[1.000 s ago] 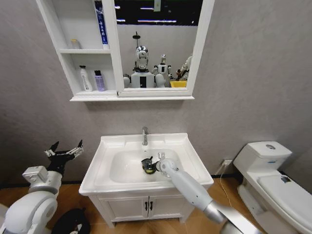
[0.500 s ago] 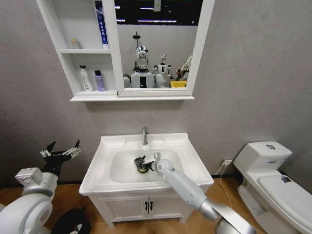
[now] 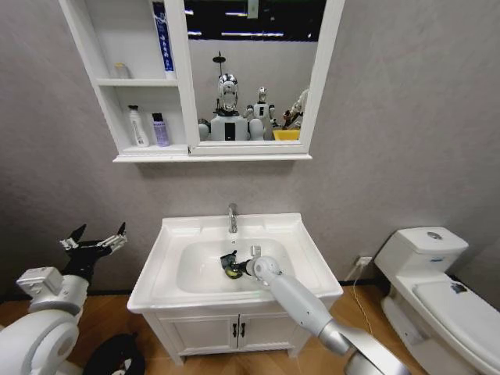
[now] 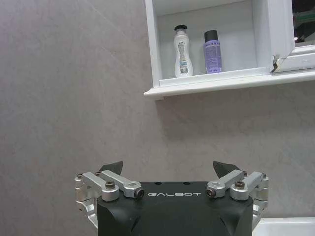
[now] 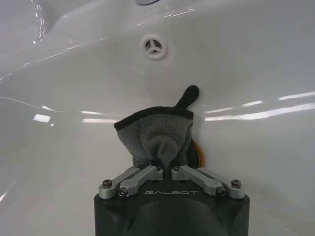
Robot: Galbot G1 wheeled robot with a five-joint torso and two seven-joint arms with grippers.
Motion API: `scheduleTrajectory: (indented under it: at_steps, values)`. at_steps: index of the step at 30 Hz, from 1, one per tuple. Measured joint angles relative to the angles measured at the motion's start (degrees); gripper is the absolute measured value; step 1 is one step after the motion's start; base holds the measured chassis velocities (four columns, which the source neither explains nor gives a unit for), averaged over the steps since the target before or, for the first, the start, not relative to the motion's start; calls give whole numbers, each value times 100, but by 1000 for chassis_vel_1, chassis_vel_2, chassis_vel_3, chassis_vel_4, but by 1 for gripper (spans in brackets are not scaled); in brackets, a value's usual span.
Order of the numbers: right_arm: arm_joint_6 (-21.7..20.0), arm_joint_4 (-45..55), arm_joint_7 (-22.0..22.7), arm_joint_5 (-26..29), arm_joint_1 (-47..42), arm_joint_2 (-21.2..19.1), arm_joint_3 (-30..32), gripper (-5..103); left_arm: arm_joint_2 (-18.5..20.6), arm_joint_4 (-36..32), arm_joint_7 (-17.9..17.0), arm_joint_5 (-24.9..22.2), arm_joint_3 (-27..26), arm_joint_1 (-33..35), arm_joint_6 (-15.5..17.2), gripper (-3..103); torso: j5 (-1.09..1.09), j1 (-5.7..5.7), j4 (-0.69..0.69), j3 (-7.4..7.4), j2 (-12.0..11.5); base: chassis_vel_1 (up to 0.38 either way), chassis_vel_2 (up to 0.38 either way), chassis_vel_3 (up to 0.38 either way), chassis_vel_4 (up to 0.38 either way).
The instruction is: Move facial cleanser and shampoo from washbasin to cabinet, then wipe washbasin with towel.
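Landmark for all places: the washbasin [image 3: 301,248], white ceramic top with oval bowl and chrome tap [image 3: 232,217] at its back edge.

Cabinet [image 3: 84,56] hangs on the wall above the washbasin, open shelves on its left side, mirror panel [image 3: 248,70] to the right of them. White toilet [image 3: 437,281] sits to the right of the washbasin, not part of the job.

Right arm reaches down into the washbasin bowl. Right tool [image 5: 165,164] is clamped on the towel [image 5: 155,135], dark grey cloth bunched between the fingers and pressed on the bowl wall below the overflow hole [image 5: 154,46]. A bit of something orange-yellow [image 5: 197,155] peeks out beside the cloth. In the head view the towel sits at the bowl centre, in front of the tap.

Left tool [image 4: 167,169] is parked well left of the washbasin, outside it, fingers spread apart, holding nothing, facing the wall under the cabinet.

White bottle [image 4: 182,51] and lilac bottle [image 4: 212,51] stand upright just beside each other on the cabinet's lower shelf, above and left of the washbasin. Most likely these are the cleanser and shampoo; labels too small to read.

Progress judgement: washbasin rim carries no bottles, so the moving part looks done. Wiping is underway, towel in contact with the bowl. Left to do, as far as I can judge: the rest of the bowl and the flat rim.
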Motion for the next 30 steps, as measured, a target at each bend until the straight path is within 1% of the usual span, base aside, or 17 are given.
scheduleTrajectory:
  at_steps: [3, 11, 16, 21, 23, 25, 30]
  values:
    - [-32, 239, 132, 9, -146, -109, 126, 3, 30, 3, -6, -5, 65, -22, 0, 100, 0, 0, -1, 1, 0, 0, 0, 0, 0]
    - [-37, 442, 257, -3, -224, -289, 334, 3, 5, -43, -34, 10, 189, -13, 5, 100, -1, 0, -1, 1, 0, 0, 0, 0, 0]
    - [-50, 509, 312, 15, -215, -384, 392, 3, 8, -51, -38, 13, 192, -11, 6, 100, -1, 0, 0, 1, 0, 0, 0, 0, 0]
    - [-128, 705, 399, 135, -209, -596, 429, 3, 44, -65, -65, 1, 206, -44, 21, 100, -1, 0, 0, 1, 0, 0, 0, 0, 0]
    - [-181, 771, 375, 208, -201, -707, 440, 3, 46, -81, -104, -2, 245, -51, 34, 100, -1, 0, -1, 1, -1, 0, 0, 0, 0]
    - [-184, 769, 342, 207, -197, -718, 440, 3, 40, -88, -110, 0, 258, -51, 35, 100, -1, 0, -2, 1, -1, 0, 0, 0, 0]
    - [-195, 634, 181, 141, -167, -629, 378, 3, -6, -104, -118, 38, 290, -27, 38, 100, -1, 0, 0, 1, -1, 0, 0, 0, 0]
